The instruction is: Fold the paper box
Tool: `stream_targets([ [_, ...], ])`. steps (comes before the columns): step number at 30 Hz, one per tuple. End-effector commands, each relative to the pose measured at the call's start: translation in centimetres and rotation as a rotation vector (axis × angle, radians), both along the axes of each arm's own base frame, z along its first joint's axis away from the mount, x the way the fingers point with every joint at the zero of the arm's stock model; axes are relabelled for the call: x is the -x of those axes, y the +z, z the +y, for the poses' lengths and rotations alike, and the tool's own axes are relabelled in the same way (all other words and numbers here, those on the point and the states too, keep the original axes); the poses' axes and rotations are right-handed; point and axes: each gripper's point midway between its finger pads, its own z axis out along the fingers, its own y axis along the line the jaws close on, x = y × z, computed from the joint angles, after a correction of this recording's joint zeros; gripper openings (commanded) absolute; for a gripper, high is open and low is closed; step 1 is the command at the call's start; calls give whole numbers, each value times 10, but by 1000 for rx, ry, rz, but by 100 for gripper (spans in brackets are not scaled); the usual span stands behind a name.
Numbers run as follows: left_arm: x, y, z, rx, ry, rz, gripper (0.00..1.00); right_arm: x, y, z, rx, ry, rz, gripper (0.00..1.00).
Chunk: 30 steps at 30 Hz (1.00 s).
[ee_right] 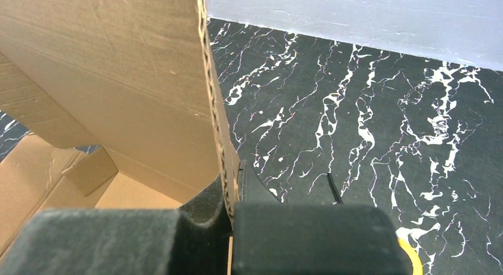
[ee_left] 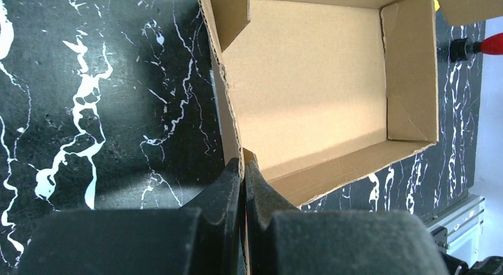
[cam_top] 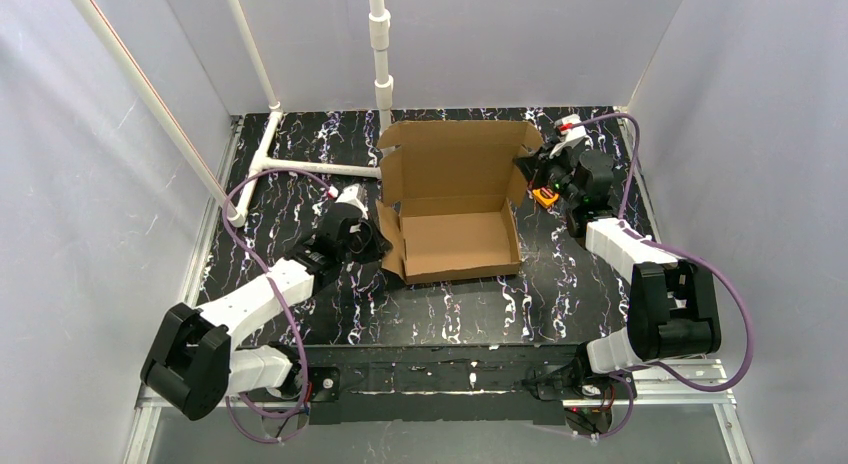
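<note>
Left arm (cam_top: pixel 250 304) and right arm (cam_top: pixel 625 246) reach in from the near edge. Between them sits the paper box (cam_top: pixel 455 234), brown and half folded, in the middle of the black worktop (cam_top: pixel 450 309) with white streaks. Its lid stands up at the back. The left fingers (cam_top: pixel 378 242) pinch its left wall. The right fingers (cam_top: pixel 524 174) pinch the lid's right edge. A small orange tape measure (cam_top: pixel 545 196) lies just beside the box. White pipes (cam_top: pixel 380 54) and pale walls (cam_top: pixel 760 104) stand around.

From the left wrist, the left fingers (ee_left: pixel 236 177) are pressed together on the box's (ee_left: pixel 314 79) thin wall.

From the right wrist, the right fingers (ee_right: pixel 234 189) squeeze a standing cardboard edge of the box (ee_right: pixel 118 79), with streaky worktop (ee_right: pixel 356 121) beside it.
</note>
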Motion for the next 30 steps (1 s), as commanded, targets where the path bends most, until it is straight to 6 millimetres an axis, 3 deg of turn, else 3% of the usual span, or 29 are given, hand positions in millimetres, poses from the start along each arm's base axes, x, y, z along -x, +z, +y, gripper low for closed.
stream_targets([
  [1,-3,-3,10,-25,53,-38,0,25,-63,7,-31,-5,269,1],
  [10,1,-14,34,-40,171,-66,0,29,-71,5,-60,-30,320,1],
  [18,2,-15,31,-15,157,-84,0,33,-71,10,-71,9,320,1],
  [20,1,-15,29,-12,152,-82,0,35,-66,14,-52,56,297,12],
  [23,0,-11,29,-1,162,-88,0,36,-58,16,20,119,259,35],
  [30,-2,-1,28,14,161,-109,0,35,-36,5,129,181,180,62],
])
